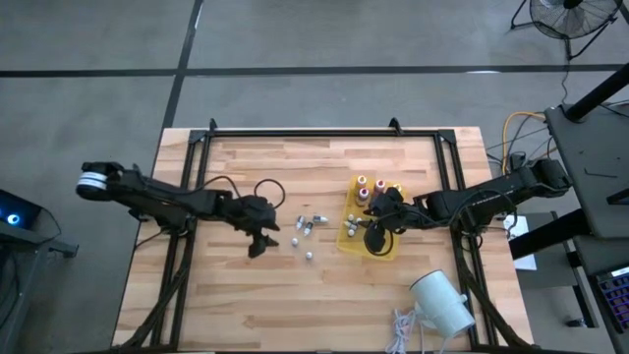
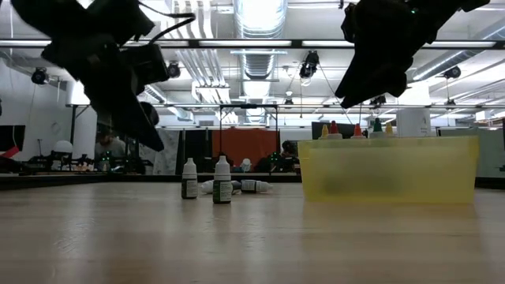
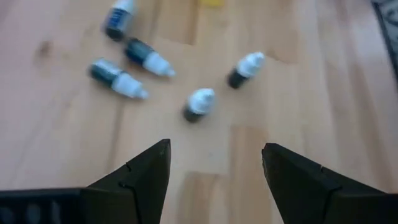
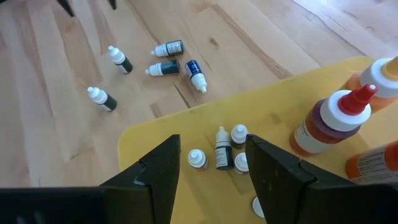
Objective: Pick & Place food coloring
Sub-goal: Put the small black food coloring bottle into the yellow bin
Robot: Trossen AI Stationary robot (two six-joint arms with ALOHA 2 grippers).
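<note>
L tool [image 1: 261, 242] wide, empty, above surface [image 1: 226, 295], left of loose vials [image 1: 308, 228]. Vials just left of yellow tray [image 1: 346, 241]. R tool [image 1: 376, 236] part-open, empty, over tray w/ more vials [image 4: 224, 152] + bottles [image 1: 369, 187].

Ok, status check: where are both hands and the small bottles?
Left hand open, empty, hovering short of five loose vials on the table. Right hand open over the yellow tray, vials already inside. Nothing in the way.
</note>
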